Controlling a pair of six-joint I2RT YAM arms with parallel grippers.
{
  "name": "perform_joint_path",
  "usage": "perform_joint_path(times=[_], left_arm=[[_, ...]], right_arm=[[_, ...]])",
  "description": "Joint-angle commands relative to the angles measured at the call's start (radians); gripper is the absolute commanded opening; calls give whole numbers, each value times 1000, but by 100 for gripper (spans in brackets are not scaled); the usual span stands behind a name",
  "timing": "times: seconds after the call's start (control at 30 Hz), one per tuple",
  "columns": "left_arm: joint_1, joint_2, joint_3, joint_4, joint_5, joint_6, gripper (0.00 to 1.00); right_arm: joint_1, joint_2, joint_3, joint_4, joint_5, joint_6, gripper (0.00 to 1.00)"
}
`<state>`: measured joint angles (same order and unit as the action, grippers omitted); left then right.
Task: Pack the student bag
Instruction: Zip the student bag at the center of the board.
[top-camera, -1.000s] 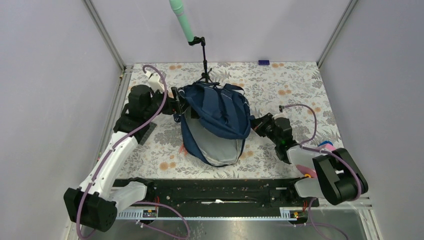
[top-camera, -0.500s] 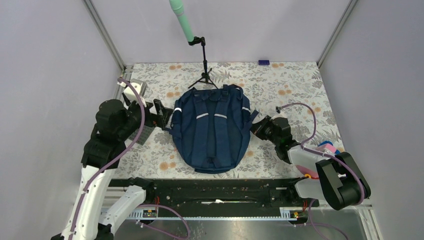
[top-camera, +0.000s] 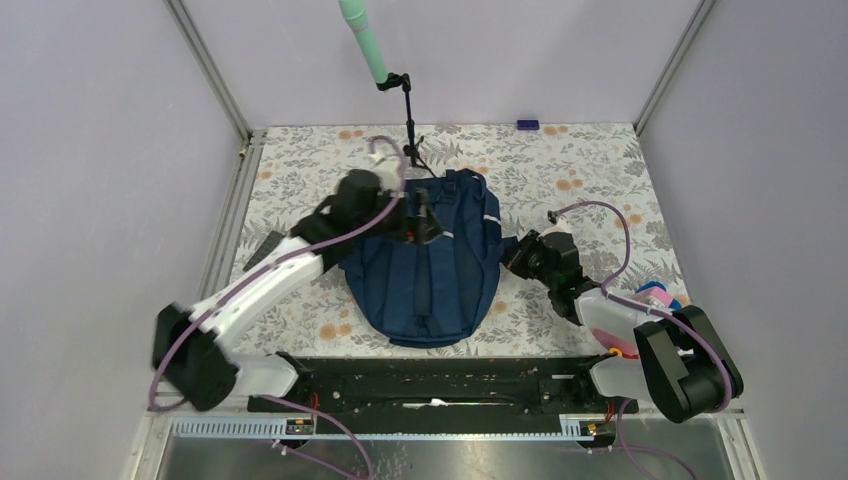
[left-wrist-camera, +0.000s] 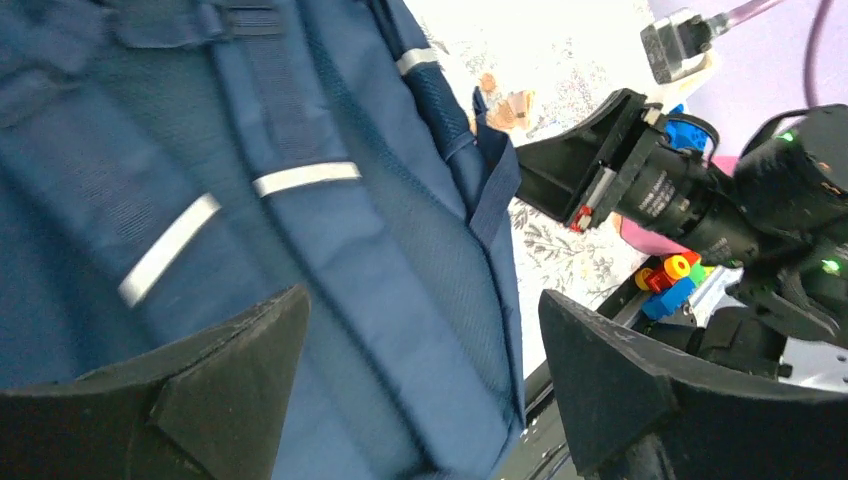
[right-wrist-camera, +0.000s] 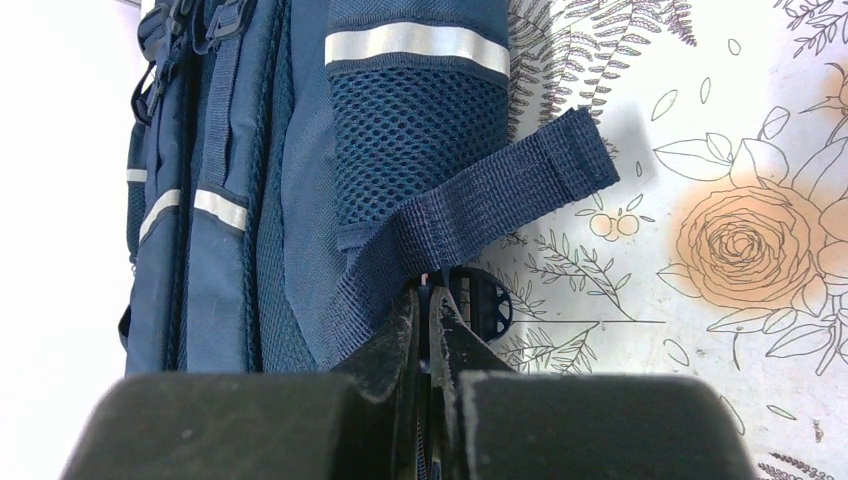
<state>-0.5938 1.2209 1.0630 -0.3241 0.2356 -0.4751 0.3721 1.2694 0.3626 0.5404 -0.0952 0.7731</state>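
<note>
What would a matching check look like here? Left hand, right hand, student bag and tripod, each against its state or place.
Column 1:
1 left hand
2 right hand
3 student bag
4 tripod

Column 2:
A lying flat, back panel up
B shut, tips at the bag's side strap
C standing beyond the bag's far end
D open, over the bag

Pairs: 1-D; 2-B; 3-A; 4-C

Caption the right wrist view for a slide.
Right gripper pinches the navy webbing side strap of the navy blue fabric backpack lying on a floral tablecloth.
</note>
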Motion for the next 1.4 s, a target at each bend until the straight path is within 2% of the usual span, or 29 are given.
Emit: perform_joint_path(times=[0.0,0.23,0.4,0.5,0.6,0.83,0.9,0.97,1.03,1.07,1.13,1.37], left_arm=[[-89,217,166,182,-75,-63,87],[-134,614,488,139,-126,-70,85],[-142,816,643,94,-119,-88,71],[-152,863,665,90,-149,-100,70],[-159,904,683,86,-143,-103,62],[-167,984,731,49,-147,-95,58],[-166,1007,752,41,-144,-90,50],[-166,1024,775,31,-141,-84,38],[-166,1033,789,26,-139,-80,23],[-166,1032,792,30,-141,-79,12],[-164,1021,791,48,-148,-83,0],[-140,944,795,161,-163,-98,0]], right_arm=[[20,-18,44,6,17,-31,0],[29,-31,37,4,29,-40,0],[30,-43,38,0,32,-46,0],[30,-50,38,0,31,-46,0],[29,-55,36,-3,31,-51,0],[32,-69,36,-16,25,-72,0],[34,-75,38,-24,26,-83,0],[36,-81,42,-36,26,-103,0],[39,-87,49,-52,29,-121,0],[40,-91,51,-62,30,-131,0],[45,-99,59,-88,31,-154,0],[61,-116,91,-195,54,-235,0]])
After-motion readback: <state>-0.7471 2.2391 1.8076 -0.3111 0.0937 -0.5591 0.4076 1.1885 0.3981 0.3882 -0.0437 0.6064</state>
